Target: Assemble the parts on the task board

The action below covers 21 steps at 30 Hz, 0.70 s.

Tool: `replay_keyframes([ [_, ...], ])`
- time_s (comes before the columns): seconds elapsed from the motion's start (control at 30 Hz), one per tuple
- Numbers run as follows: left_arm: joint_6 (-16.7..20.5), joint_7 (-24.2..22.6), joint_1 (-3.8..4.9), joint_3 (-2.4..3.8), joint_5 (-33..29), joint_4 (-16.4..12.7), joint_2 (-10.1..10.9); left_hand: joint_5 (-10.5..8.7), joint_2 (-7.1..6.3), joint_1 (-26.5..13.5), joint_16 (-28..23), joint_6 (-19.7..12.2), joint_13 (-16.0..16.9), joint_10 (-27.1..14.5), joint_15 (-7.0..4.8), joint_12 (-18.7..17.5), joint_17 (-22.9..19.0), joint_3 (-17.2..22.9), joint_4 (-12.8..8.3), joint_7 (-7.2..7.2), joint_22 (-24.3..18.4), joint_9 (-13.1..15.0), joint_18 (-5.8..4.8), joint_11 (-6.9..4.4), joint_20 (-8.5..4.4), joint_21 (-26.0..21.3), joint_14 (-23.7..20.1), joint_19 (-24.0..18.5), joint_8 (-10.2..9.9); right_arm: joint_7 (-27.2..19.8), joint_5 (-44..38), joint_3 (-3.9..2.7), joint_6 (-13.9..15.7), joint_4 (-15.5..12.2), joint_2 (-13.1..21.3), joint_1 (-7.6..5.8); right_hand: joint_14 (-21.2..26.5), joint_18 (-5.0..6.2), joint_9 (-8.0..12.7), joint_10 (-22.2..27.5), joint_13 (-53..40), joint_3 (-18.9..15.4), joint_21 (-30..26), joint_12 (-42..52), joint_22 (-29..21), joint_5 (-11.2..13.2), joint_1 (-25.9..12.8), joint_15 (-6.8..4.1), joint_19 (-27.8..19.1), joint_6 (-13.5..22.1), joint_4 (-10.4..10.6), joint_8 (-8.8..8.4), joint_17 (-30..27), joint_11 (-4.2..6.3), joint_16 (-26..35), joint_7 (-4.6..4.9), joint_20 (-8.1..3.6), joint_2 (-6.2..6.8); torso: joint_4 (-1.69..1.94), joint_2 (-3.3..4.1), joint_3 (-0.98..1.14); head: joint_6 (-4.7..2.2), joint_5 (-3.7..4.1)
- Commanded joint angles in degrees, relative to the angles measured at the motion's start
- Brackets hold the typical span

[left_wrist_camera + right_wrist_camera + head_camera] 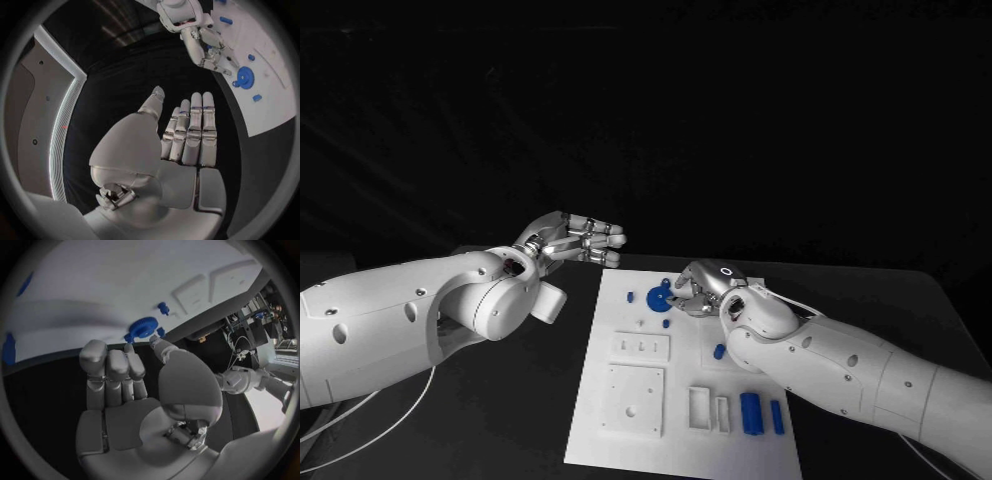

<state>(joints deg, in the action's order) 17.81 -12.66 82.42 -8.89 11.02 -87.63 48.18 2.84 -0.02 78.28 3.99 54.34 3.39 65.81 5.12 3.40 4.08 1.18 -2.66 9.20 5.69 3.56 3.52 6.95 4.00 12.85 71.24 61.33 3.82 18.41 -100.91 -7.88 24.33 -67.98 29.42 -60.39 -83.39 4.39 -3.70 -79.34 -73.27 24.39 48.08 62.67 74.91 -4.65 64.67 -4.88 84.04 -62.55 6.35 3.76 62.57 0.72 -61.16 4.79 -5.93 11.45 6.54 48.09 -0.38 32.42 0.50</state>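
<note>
The black table (473, 420) spreads under both my arms, and the white task board (678, 432) lies in the middle of it, running from the near edge away toward my hands.

My left arm (401, 315) comes in from the left and stops short of the board's far left corner. My left hand (574, 240) hangs there above bare table, holding nothing; from the head camera its fingers look bent over at the tips, while my left wrist camera shows them straight and pressed side by side with the thumb standing a little apart (I would call that a narrow, flat hand rather than a wide one).

My right arm (855, 370) reaches in from the right across the board's far right part. My right hand (704, 290) sits over the far end of the board, its fingers (115, 370) curled down together just beside the blue gear (659, 296), a round toothed part lying near the board's far edge. The fingertips are right at the gear, but I cannot tell whether they actually grip it or only touch it.

Two white blocks sit on the board: a small raised plate (642, 346) mid-board and a larger square one (633, 400) nearer me, on the left side. To their right are two slim white frames (710, 409).

Two blue pins (762, 413) lie side by side near the board's right edge, a small blue piece (718, 352) lies mid-board, and another tiny blue one (630, 296) sits left of the gear.
</note>
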Motion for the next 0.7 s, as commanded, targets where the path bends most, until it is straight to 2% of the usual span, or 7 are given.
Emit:
replay_keyframes([
  [0.03, -1.26, -0.86, 0.08, 0.03, 0.38, 0.32, 0.12, -0.10, -0.24, -0.18, 0.09, -0.46, 0.00, -0.26, 0.13, -0.05, 0.09, 0.16, 0.21, -0.14, -0.05, 0.01, -0.06, 0.06, 0.16, 0.04, 0.22, 0.01, -0.27, -1.84, 0.96, -1.33, 6.99, -1.64, 1.41, -0.07, 0.12, -0.59, 0.07, 0.20, 0.39, -1.73, -0.62, -0.38, 5.78, -3.03, 2.49, 0.34, 2.08, 0.32, -1.90, -0.18, -0.70, -0.39, 0.81, 0.33, 0.18, 0.83, -0.34, -0.14, 0.09, -0.14, -0.10],
  [0.13, -1.32, -1.15, 0.08, 0.04, 0.44, 0.85, 0.18, -0.10, -0.24, -0.09, 0.08, -0.45, 0.00, -0.25, 0.13, -0.05, 0.08, 0.20, 0.16, -0.15, -0.07, 0.00, -0.06, 0.05, 0.16, 0.03, 0.20, 0.00, -0.28, -4.86, 4.39, -3.33, 7.62, -3.01, 3.33, -0.08, 0.10, -0.56, 0.06, 0.15, 0.51, -4.38, -0.95, -0.41, 5.75, -3.56, 4.18, 0.37, 2.04, 0.73, -3.06, -0.18, -0.94, -0.52, 1.04, 0.53, 0.23, 0.77, -0.80, -0.27, 0.29, -0.61, 0.07],
  [0.2, -1.49, -1.31, 0.08, 0.03, 0.48, 1.31, 0.23, -0.10, -0.27, -0.04, 0.08, -0.54, 0.00, -0.28, 0.13, -0.06, 0.08, 0.21, 0.11, -0.14, -0.07, 0.00, -0.06, 0.06, 0.16, 0.02, 0.20, 0.00, -0.29, -9.67, 11.36, -5.61, 4.51, -4.07, 5.43, -0.09, 0.44, -0.35, 0.07, 0.98, 1.18, -6.23, -3.36, -1.50, 5.19, -4.31, 6.44, 0.34, 1.57, 1.49, -5.09, -0.18, -1.90, -0.75, 2.38, 0.96, 0.21, -0.37, -1.26, -0.46, 0.45, -0.85, -0.08],
  [0.3, -1.76, -1.55, 0.07, 0.02, 0.63, 1.83, 0.33, -0.09, -0.28, 0.00, 0.07, -0.34, 0.00, -0.23, 0.13, -0.05, 0.08, 0.23, 0.06, -0.15, -0.08, 0.01, -0.06, 0.05, 0.16, 0.02, 0.17, 0.00, -0.26, -14.50, 19.07, -7.74, 0.80, -5.24, 8.21, -0.09, 0.60, -0.28, 0.08, 1.91, 1.45, -12.41, -5.20, -1.93, 4.97, -12.25, 7.98, 0.48, 1.21, 1.71, -10.41, -0.23, -1.90, -0.66, 2.97, 1.05, 0.33, -3.39, -1.94, -0.68, 0.82, -0.94, -0.57],
  [0.5, -2.37, -2.06, 0.03, -0.04, 1.01, 2.90, 0.50, -0.09, 0.06, 0.35, 0.09, 1.10, 0.02, 0.33, 0.06, 0.03, 0.08, 0.46, -0.14, -0.30, -0.09, 0.11, -0.05, -0.17, 0.13, 0.02, 0.21, -0.02, -0.12, -22.60, 26.42, -9.67, -5.34, -5.12, 12.70, -0.04, 1.37, -0.19, 0.09, 3.18, 2.32, -12.88, -8.02, -3.28, 4.54, -18.07, 10.16, 0.55, 0.42, 1.47, -15.65, -0.21, -2.85, -0.72, 4.74, 1.32, 0.42, -5.12, -3.27, -1.04, 1.51, -1.09, -0.60],
  [0.63, -2.85, -2.31, -0.08, -0.09, 1.83, 3.47, 0.55, -0.09, 0.32, 0.48, 0.07, 2.21, -0.02, 1.55, -0.08, -0.05, 0.08, 0.57, -0.35, -0.61, -0.06, 0.14, -0.11, -0.55, 0.01, 0.08, 0.30, -0.02, -0.06, -26.40, 28.10, -10.12, -7.85, -3.40, 15.02, 0.59, 1.59, -0.29, 0.08, 3.70, 2.77, -13.76, -8.40, -3.59, 4.70, -20.07, 9.22, 0.48, 0.13, 1.73, -20.80, -0.17, -2.76, -0.55, 5.18, 1.14, 0.33, -6.39, -3.85, -1.26, 2.11, -1.96, 0.75],
  [0.7, -3.09, -2.37, -0.16, -0.10, 2.12, 3.67, 0.57, -0.09, 0.36, 0.69, 0.07, 2.41, -0.02, 1.80, -0.12, -0.04, 0.07, 0.64, -0.58, -0.69, -0.04, 0.12, -0.14, -0.66, -0.04, 0.12, 0.31, -0.01, -0.13, -27.46, 28.86, -10.21, -8.69, -2.27, 15.70, 1.07, 1.72, -0.31, 0.08, 3.87, 2.89, -13.66, -8.42, -3.75, 4.71, -21.51, 9.49, 0.45, 0.08, 1.61, -21.73, -0.21, -2.82, -0.44, 5.38, 0.97, 0.31, -6.69, -3.96, -1.33, 2.31, -2.16, 1.37],
])
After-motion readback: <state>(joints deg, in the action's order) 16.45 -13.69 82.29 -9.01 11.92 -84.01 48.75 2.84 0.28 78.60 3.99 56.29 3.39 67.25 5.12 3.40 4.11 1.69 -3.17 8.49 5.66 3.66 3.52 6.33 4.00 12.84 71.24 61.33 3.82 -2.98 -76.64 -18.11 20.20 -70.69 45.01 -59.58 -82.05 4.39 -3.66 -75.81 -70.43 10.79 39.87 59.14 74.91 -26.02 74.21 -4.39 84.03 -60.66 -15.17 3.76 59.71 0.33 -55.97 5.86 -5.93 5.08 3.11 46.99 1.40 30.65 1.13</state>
